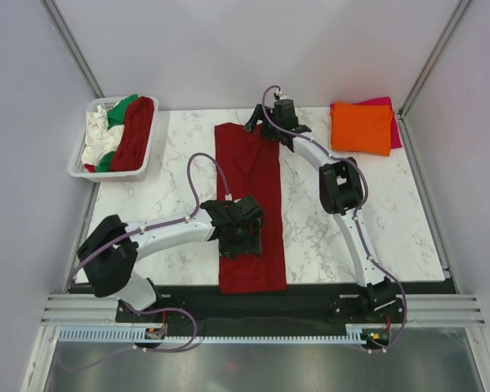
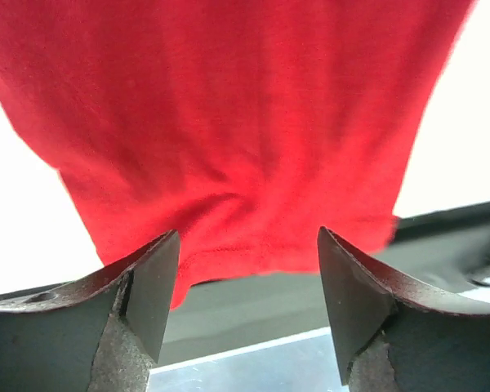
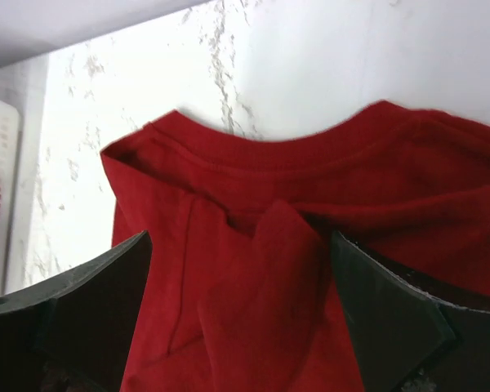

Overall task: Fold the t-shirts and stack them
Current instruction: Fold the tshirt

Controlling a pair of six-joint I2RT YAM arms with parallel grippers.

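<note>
Both wide open over dark red t-shirt (image 1: 247,163): left gripper (image 2: 247,237), right gripper (image 3: 241,241).

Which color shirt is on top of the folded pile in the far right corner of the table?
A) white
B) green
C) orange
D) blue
C: the orange t-shirt lies folded on top of the pile, with the magenta-pink t-shirt peeking out from under it at the far right corner of the table.
</note>
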